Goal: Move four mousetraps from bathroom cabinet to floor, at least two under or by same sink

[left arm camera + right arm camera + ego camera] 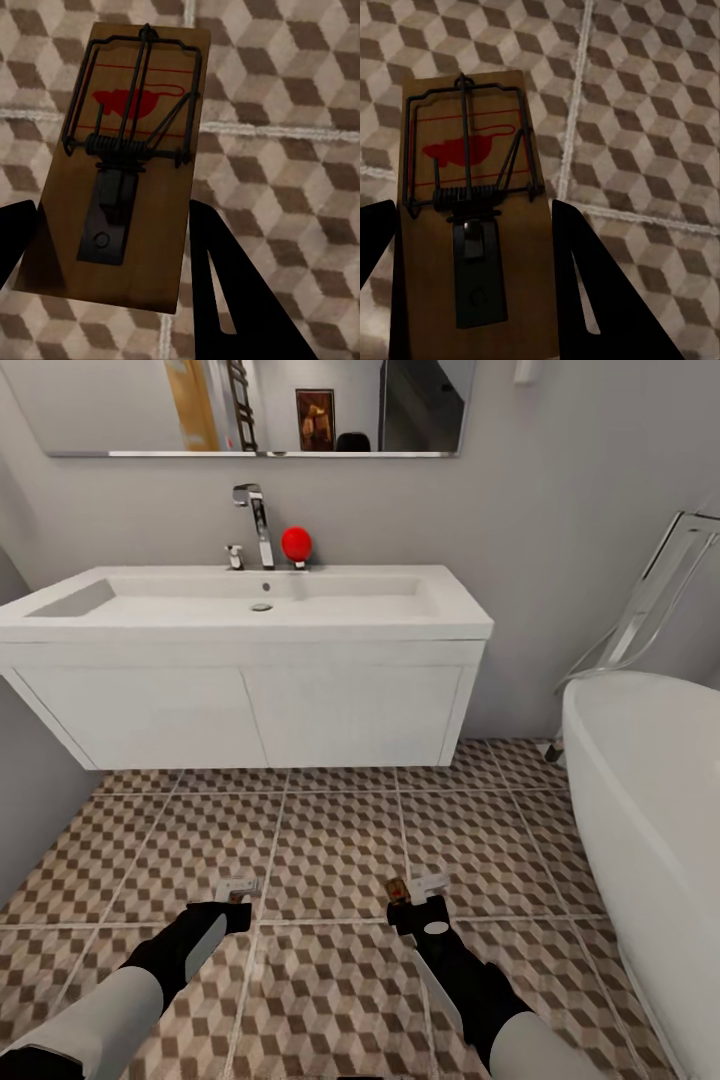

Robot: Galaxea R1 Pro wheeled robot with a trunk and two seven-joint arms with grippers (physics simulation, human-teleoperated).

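Each tool, left tool (pixel 237 887) and right tool (pixel 415 887), is gripping one mousetrap (pixel 124 169) (pixel 472 217) above the bathroom floor (pixel 330 840) before the sink (pixel 250 600); neither is placed yet.

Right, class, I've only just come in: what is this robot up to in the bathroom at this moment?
The robot faces the white sink on its wall-hung vanity, both arms held low over the patterned floor. Each gripper holds a mousetrap: the left gripper grips one, and the right gripper grips another, both seen above the tiles between the dark fingers. Neither trap appears set down yet. A white bathtub stands to the robot's right.
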